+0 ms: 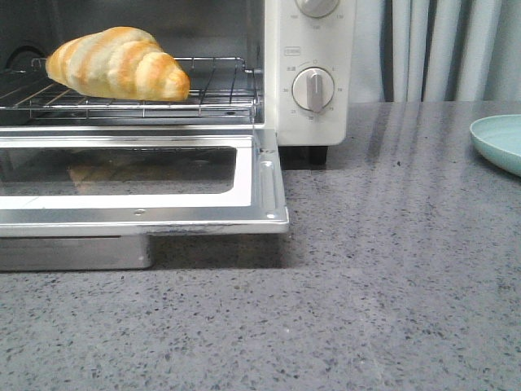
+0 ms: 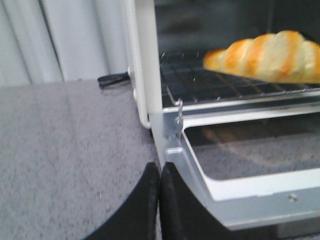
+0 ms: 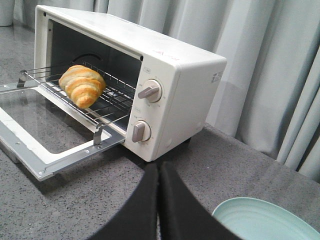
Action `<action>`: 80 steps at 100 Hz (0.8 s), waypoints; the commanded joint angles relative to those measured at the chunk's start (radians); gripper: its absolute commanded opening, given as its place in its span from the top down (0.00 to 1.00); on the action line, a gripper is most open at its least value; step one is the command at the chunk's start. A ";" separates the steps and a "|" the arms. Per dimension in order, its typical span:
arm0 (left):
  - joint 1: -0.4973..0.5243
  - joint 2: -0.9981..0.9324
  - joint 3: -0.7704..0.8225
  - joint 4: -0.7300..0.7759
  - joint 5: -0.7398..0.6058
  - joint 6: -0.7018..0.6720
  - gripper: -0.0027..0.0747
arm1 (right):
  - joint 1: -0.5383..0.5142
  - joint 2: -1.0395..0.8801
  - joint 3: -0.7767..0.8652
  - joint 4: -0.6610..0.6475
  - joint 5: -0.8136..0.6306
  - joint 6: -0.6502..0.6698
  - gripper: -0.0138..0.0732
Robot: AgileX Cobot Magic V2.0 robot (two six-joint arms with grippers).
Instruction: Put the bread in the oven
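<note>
The bread (image 1: 118,63), a golden-brown striped croissant roll, lies on the wire rack (image 1: 216,90) inside the cream-white oven (image 1: 309,114), whose glass door (image 1: 260,204) hangs open and flat. It also shows in the left wrist view (image 2: 265,56) and the right wrist view (image 3: 82,85). My left gripper (image 2: 159,172) is shut and empty, low beside the door's left hinge corner. My right gripper (image 3: 159,170) is shut and empty, over the counter in front of the oven's dial side (image 3: 150,110). Neither gripper shows in the front view.
A pale green plate (image 1: 501,140) lies on the grey speckled counter (image 1: 391,285) at the right, also close to my right gripper (image 3: 265,222). Curtains (image 1: 440,49) hang behind. A black cord (image 2: 112,79) lies behind the oven's left side.
</note>
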 commanded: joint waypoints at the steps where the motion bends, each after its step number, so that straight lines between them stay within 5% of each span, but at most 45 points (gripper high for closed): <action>1: 0.010 -0.014 0.013 0.046 -0.082 -0.136 0.99 | -0.002 0.024 -0.022 -0.042 -0.067 0.006 0.92; 27: 0.010 -0.029 0.053 0.049 0.091 -0.203 0.99 | -0.002 0.024 -0.022 -0.042 -0.067 0.006 0.92; 80: 0.010 -0.029 0.053 0.045 0.092 -0.203 0.99 | -0.002 0.024 -0.022 -0.042 -0.067 0.006 0.92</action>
